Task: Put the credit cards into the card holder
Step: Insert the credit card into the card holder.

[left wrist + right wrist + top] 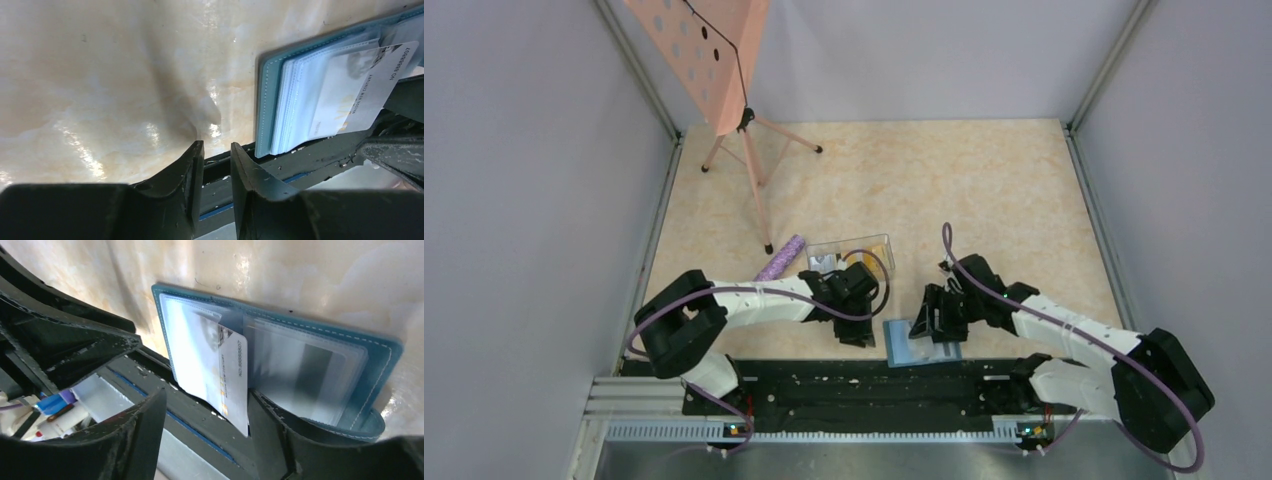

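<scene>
Right pincer (207, 397), jaws spread, straddles a white credit card (232, 370) half-tucked into the unfolded teal card holder (387, 355) on the surface (325, 280); left pincer (216, 147) slightly parted, empty.

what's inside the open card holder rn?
One white card with a printed number sits part-way in a clear sleeve of the card holder, one end sticking out. Whether more cards lie in the stacked sleeves behind it or on the other half is hidden.

A: What stood at the far left corner of the counter (984, 190)?
B: A pink perforated music stand (714, 60) on tripod legs.
A: And nearer?
B: A purple roll (781, 258) lay just beside a clear box (864, 240).
</scene>
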`<state>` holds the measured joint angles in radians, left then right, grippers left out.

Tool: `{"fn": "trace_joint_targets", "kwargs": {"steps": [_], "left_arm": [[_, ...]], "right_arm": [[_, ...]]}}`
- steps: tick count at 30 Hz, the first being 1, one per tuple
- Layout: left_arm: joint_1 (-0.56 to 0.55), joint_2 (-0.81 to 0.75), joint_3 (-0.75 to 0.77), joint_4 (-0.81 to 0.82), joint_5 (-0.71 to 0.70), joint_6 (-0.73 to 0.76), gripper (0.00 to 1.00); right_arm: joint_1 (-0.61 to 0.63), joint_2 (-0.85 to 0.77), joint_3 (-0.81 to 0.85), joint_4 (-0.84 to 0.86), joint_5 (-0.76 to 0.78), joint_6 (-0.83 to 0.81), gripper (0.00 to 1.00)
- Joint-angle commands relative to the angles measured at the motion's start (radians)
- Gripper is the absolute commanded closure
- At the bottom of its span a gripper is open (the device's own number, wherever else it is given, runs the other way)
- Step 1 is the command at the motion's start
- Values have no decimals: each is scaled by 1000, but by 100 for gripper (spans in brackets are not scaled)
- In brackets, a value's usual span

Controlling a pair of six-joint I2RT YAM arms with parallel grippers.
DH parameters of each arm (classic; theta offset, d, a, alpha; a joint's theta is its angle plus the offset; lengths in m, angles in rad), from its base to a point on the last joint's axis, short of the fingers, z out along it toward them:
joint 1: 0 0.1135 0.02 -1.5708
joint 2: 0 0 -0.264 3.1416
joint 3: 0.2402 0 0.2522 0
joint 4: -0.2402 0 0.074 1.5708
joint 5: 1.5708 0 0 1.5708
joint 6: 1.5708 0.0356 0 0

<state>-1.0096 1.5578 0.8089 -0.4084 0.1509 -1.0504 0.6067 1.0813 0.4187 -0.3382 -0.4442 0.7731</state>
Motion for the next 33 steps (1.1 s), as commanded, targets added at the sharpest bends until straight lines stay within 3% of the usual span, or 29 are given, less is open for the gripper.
{"fn": "trace_joint_targets", "kwargs": {"steps": [1, 4, 10, 14, 25, 27, 33], "left_arm": [[12, -32, 31, -23, -21, 21, 67], [14, -5, 30, 4, 5, 25, 67], [14, 63, 29, 86, 59, 10, 68], [13, 97, 55, 92, 75, 17, 70], [13, 90, 104, 10, 51, 60, 70], [12, 65, 104, -28, 24, 72, 67], [27, -48, 50, -65, -19, 86, 57]], "right_arm": [[48, 8, 60, -131, 92, -15, 38], [75, 38, 70, -131, 110, -13, 38], [143, 108, 85, -67, 122, 1, 53], [197, 168, 109, -3, 107, 16, 59], [307, 319, 229, 57, 117, 16, 93], [308, 310, 234, 34, 134, 17, 92], [308, 191, 239, -32, 179, 37, 59]]}}
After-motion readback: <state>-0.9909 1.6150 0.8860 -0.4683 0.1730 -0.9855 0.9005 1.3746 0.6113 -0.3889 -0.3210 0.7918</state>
